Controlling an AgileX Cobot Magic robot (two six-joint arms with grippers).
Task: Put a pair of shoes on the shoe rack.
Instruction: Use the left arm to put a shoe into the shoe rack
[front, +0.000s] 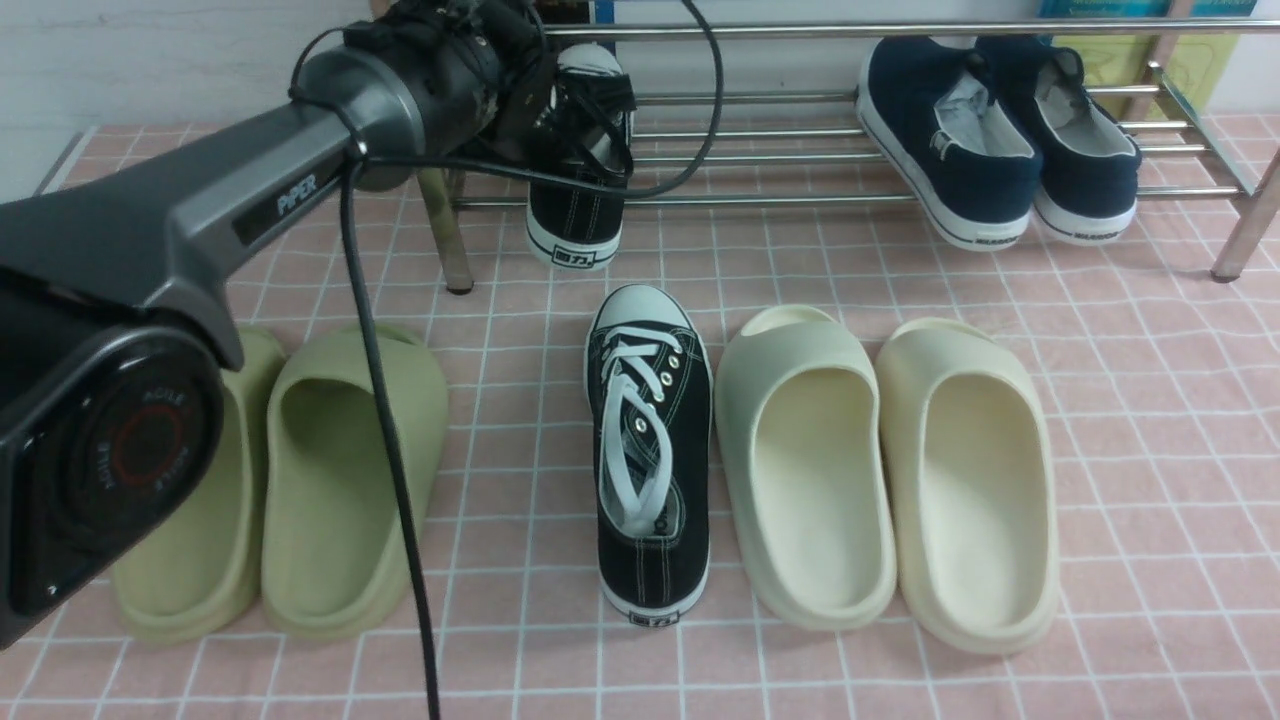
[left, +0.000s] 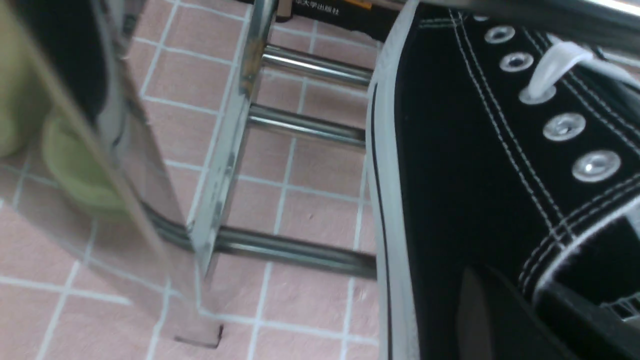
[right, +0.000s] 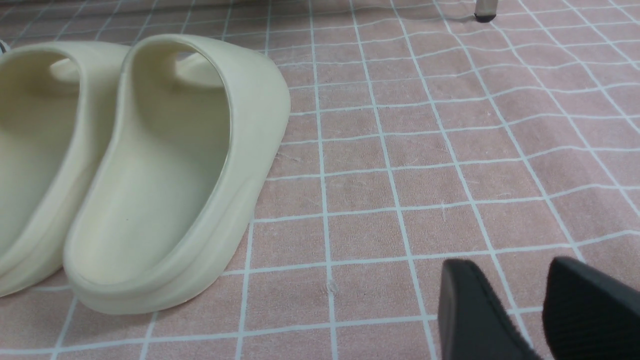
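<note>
On the left end of the low, shiny chrome tube shoe rack (front: 800, 200): one black canvas sneaker with white stitching and white sole (front: 575, 225), toe toward the wall, heel jutting out over the front rail. Clamped on that sneaker's side wall: the left gripper (left: 515, 295), with one dark finger outside the canvas, the other inside the collar, and only the fabric between. Stretched forward to that spot from the near left: the grey left arm (front: 250, 200). On the pink, white-gridded cloth (front: 1150, 420) in front of the rack: the second black canvas sneaker with white laces and toe cap (front: 650, 450), toe toward the rack, between a pair of green foam slides (front: 340, 480) and a pair of cream foam slides (front: 800, 470), just beside the cream ones. On the rack's right part: two navy slip-on shoes (front: 950, 140), heels outward. Low over bare cloth near the cream slides: the right gripper (right: 512, 280), black fingers apart, nothing between.
</note>
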